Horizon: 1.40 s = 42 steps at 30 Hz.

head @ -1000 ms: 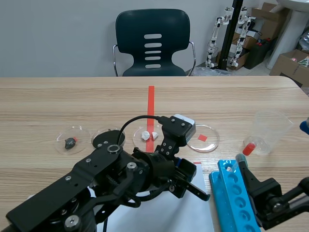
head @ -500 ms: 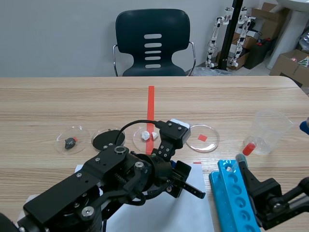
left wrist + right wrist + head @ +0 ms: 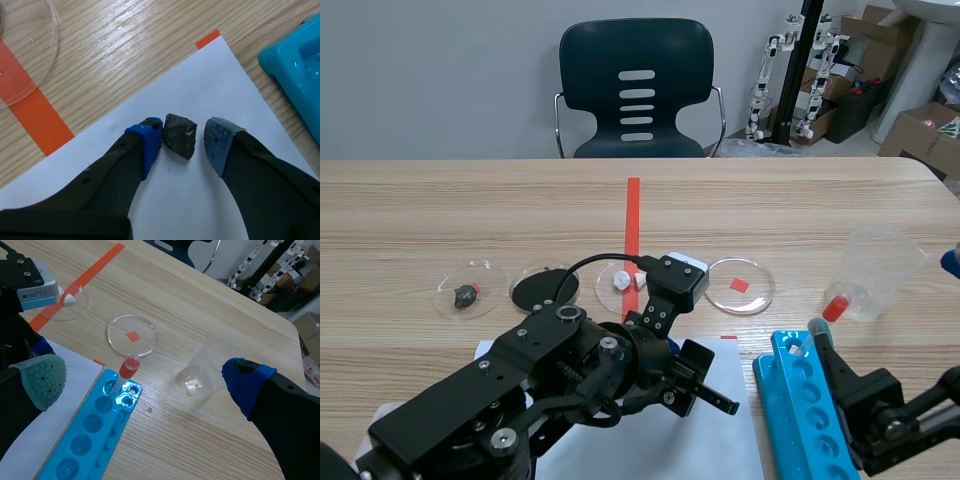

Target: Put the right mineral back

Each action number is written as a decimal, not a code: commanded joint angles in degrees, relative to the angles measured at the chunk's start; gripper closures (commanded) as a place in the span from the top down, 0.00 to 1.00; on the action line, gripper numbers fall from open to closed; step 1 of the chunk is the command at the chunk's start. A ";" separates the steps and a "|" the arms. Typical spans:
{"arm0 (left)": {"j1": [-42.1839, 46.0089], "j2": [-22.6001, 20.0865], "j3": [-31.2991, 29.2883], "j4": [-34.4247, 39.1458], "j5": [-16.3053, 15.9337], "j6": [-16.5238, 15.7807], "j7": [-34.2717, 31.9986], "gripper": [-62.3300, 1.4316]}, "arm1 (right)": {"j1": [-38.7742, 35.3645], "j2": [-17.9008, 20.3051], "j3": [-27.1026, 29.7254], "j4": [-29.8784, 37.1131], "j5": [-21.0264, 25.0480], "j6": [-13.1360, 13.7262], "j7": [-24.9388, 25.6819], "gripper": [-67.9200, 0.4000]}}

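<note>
**Mineral being released on the paper, backing away still to do**

Late stage, by the look of it. Left hand opening, lowered with dark mineral, no longer clamped. Blue pad touching or nearly touching one side. Grey pad just off the other side, sliver of paper visible in the gap. Mineral between the fingers, resting on white paper sheet. Already lowered onto it.

Left to do: finish opening, back away. Target: white paper sheet, where the mineral is being released. Empty petri dish with red tag, ahead and to the right of left hand. Also ahead of left hand: petri dish with white pieces, petri dish with black disc, and furthest left, petri dish with small dark stone.

Look of mineral: small, blocky, dark grey to black. Angular faces, pale flecks on one, rough matte surface. Probably hard and rigid. Some risk of twisting between soft pads on the slanted faces.

Right hand wide open, holding nothing. Blue tube rack under and ahead of it, clear plastic cup further ahead.
</note>
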 commanded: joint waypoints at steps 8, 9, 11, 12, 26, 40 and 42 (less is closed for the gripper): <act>-0.94 0.63 -0.15 0.81 -0.31 -0.26 -0.61 0.67 | 0.63 -0.02 0.15 1.05 0.39 -0.39 0.61 1.00; -0.94 0.63 -0.15 0.81 -0.33 -0.26 -0.63 0.69 | 0.63 -0.02 0.15 1.05 0.39 -0.39 0.61 1.00; -0.94 0.63 -0.15 0.83 -0.35 -0.26 -1.05 0.74 | 0.63 -0.02 0.15 1.05 0.39 -0.39 0.61 1.00; -0.92 0.63 -0.15 0.83 -0.35 -0.28 -1.14 0.78 | 0.63 -0.02 0.15 1.05 0.39 -0.39 0.61 1.00; 3.98 -1.97 -0.15 10.71 -0.09 0.98 -5.35 1.00 | 0.63 -0.02 0.15 1.05 0.39 -0.39 0.63 1.00; 5.86 -4.81 -0.44 17.40 0.09 0.98 -5.57 1.00 | 0.63 -0.02 0.15 1.05 0.39 -0.39 0.63 1.00; 5.86 -4.81 -0.44 17.40 0.09 0.98 -5.57 1.00 | 0.63 -0.02 0.15 1.05 0.39 -0.39 0.63 1.00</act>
